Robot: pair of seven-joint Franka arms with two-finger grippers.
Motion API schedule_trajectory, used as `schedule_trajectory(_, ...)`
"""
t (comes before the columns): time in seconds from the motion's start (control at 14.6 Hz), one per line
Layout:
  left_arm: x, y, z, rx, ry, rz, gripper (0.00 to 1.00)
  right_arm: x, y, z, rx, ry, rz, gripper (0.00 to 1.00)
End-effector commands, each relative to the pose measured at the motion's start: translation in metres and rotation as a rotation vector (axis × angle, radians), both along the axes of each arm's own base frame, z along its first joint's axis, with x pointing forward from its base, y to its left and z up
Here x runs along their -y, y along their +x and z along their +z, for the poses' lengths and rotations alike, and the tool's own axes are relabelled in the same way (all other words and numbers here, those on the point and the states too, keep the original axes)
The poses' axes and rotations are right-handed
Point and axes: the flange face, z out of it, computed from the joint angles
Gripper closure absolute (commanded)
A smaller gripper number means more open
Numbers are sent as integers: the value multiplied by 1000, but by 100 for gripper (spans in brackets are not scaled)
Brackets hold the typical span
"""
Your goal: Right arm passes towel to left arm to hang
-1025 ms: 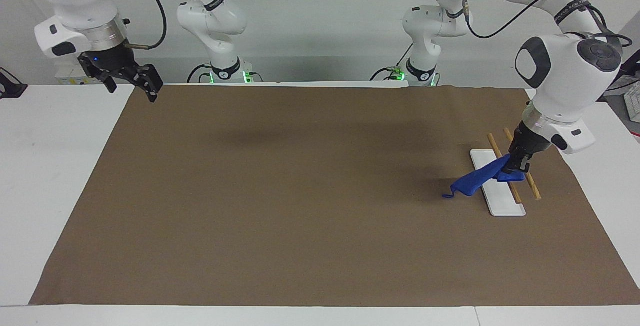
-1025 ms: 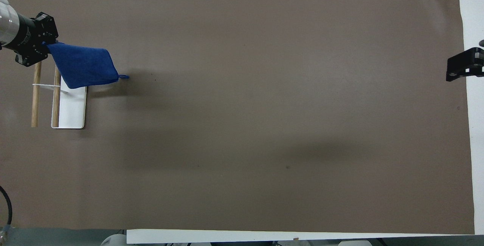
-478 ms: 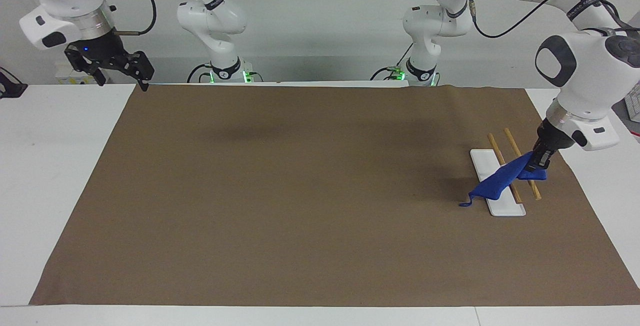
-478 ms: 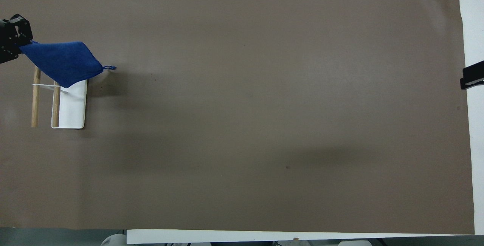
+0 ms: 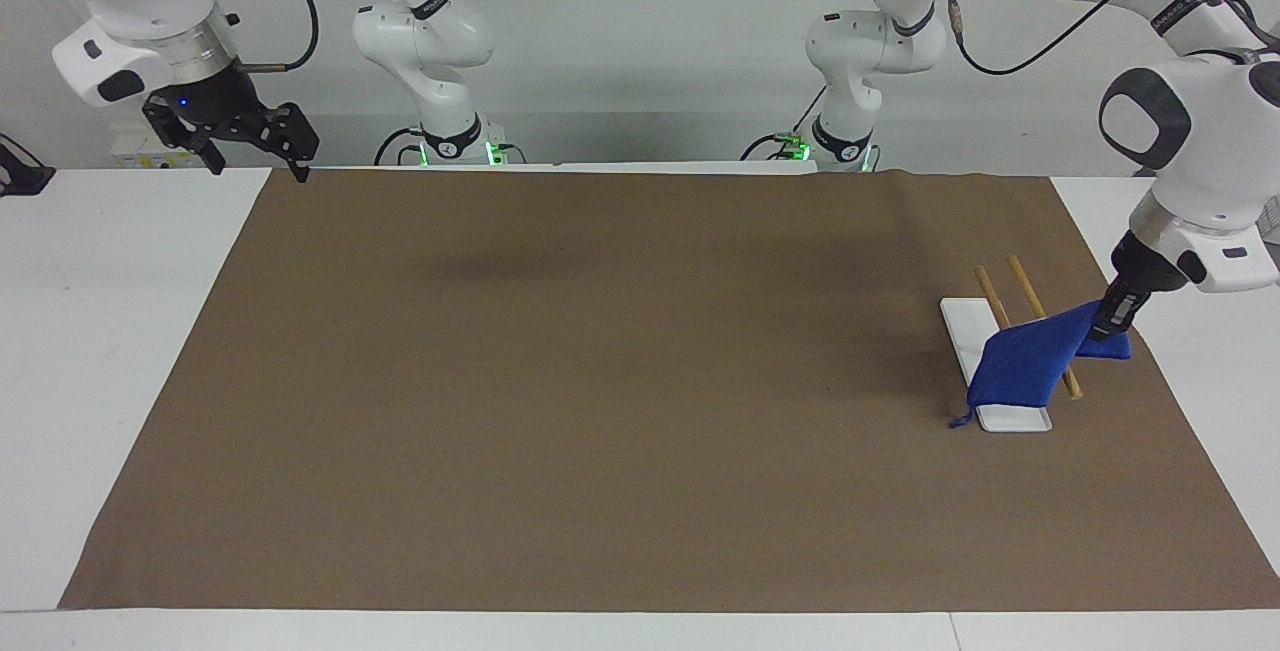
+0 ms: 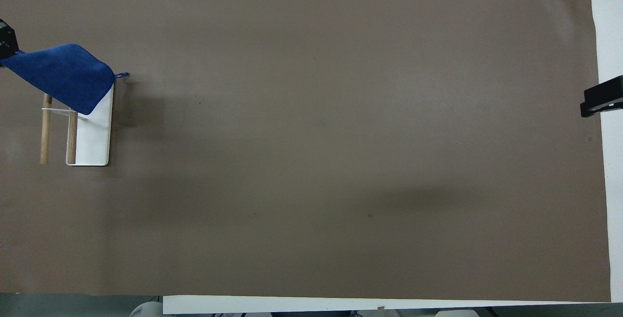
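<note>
In the facing view, read from its left edge, the right end effector (image 5: 253, 155) hangs in the air over the corner of the brown mat (image 5: 600, 381) at the right arm's end of the surface (image 5: 100, 331), beside the edge that lies nearest the robots. Its fingers stand spread apart and released, with nothing between them, and a small blue light shows on its black body. The right arm (image 5: 130, 1) rises out of the top of the view and waits there. The middle of the brown mat carries only soft shadows. Toward the left arm's end of the surface stands a rack: a white base plate (image 5: 965, 331) lying flat on the mat, with two wooden rails (image 5: 1020, 276) raised above it, side by side and running nearer-to-farther from the robots. The towel (image 5: 1025, 366) is draped over the ends of the rails that lie farther from the robots; its lower edge hangs down over the white base plate, and its small corner loop (image 5: 960, 421) dangles at the plate's end farther from the robots. The left end effector (image 5: 1105, 331) is clenched on the upper corner of the towel, out past the outer wooden rail, and the left arm (image 5: 1190, 141) slopes up from it toward the view's right edge.
</note>
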Motion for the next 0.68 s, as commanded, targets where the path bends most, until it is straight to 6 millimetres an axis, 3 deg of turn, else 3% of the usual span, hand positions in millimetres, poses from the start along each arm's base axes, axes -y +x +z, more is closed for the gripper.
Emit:
schedule_trajectory(0.0, -14, -1, 3, 14, 20, -30, 100, -1, -4, -2, -9, 24, 17, 0)
schedule_trajectory(0.62, -40, 0, 5, 55, 64, -152, 100, -3, -5, -3, -17, 26, 19, 0)
